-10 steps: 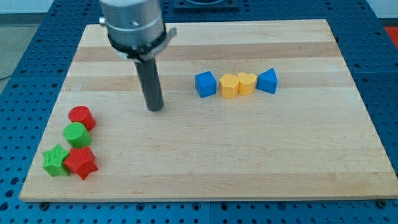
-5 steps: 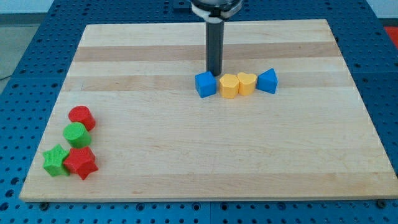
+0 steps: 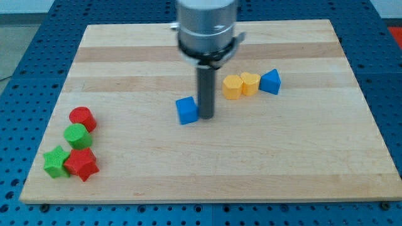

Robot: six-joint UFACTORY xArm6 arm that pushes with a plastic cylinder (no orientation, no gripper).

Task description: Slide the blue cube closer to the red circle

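In the camera view, the arm's dark rod comes down near the middle of the wooden surface, and the tip sits just to the right of the blue cube, touching or nearly touching its right face. There is no gripper on this arm, so no open or closed state can be told. The red circle lies well apart to the left, near the surface's left edge, with a green circle, green star and red star clustered below it. Two yellow blocks and a blue triangular block sit in a row to the right. Judged from this layout, the cube stands clear of that row but most of the leftward travel remains.
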